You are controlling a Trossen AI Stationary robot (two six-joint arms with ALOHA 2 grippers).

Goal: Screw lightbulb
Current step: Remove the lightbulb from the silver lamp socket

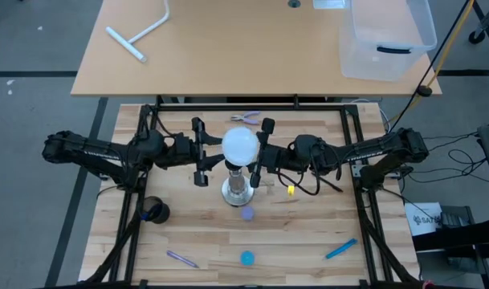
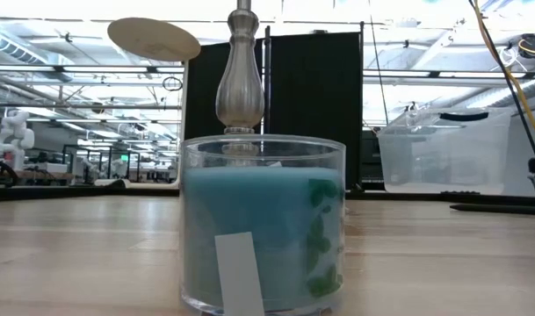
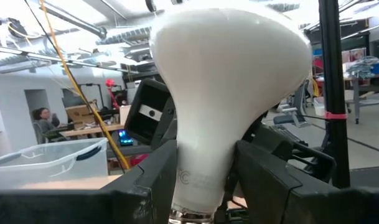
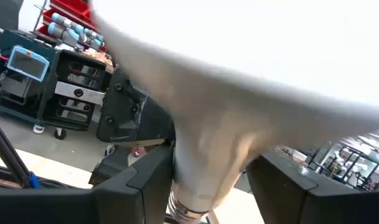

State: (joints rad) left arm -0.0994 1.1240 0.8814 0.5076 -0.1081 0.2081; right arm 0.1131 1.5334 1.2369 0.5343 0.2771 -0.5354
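While the bulb [image 1: 239, 145] sits upright on top of the stand [image 1: 237, 189] near the middle of the table [image 1: 308, 233], both grippers flank it at neck height. Left of the bulb, the left gripper [image 1: 202, 152] has its fingers [image 3: 145, 180] on either side of the neck, apparently closed on it. Right of the bulb, the right gripper [image 1: 260, 152] likewise brackets the neck with its fingers [image 4: 145, 180]; whether they press on it cannot be told. Seen from table height, a glass candle jar [image 2: 263, 224] of blue wax stands in front of the stand. Beside the stand's base lies a small purple cap [image 1: 246, 213].
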